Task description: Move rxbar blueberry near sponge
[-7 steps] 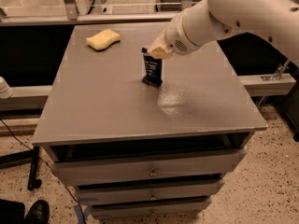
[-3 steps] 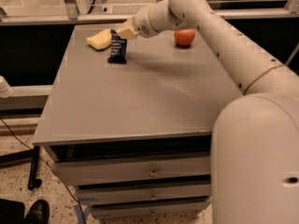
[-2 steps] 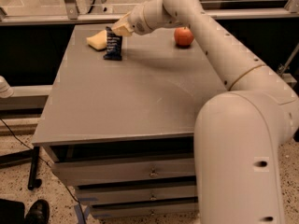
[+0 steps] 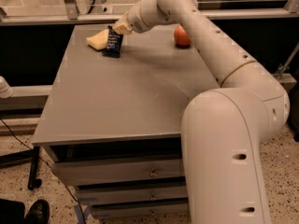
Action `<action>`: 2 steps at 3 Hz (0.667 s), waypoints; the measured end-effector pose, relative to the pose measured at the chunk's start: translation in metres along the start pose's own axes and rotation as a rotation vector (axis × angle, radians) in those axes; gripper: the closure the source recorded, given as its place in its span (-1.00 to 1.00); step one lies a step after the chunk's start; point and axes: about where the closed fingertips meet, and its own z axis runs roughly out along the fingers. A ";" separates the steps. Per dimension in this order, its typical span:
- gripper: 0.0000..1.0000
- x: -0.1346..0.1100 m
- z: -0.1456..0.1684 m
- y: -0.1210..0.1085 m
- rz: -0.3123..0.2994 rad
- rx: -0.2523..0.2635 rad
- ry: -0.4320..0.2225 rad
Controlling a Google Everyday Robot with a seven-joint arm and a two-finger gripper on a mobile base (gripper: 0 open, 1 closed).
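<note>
One rxbar blueberry [image 4: 112,43], a flat, narrow bar in a dark navy wrapper with white lettering, stands tilted on its lower end at the far left of the matte grey table [image 4: 126,94]. Its left edge touches one pale yellow, soft-looking sponge [image 4: 96,40]. The gripper [image 4: 117,29], with tan fingers, is clamped on the bar's upper end. One round red apple [image 4: 181,36] sits well apart to the right. The smooth white arm [image 4: 224,59] fills the right foreground. Three drawers [image 4: 117,171] show beneath the tabletop, and one dark shoe [image 4: 35,212] is on the speckled floor.
</note>
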 end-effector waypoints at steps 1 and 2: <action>1.00 0.010 -0.005 -0.009 -0.005 0.034 0.037; 1.00 0.020 -0.013 -0.016 -0.002 0.064 0.071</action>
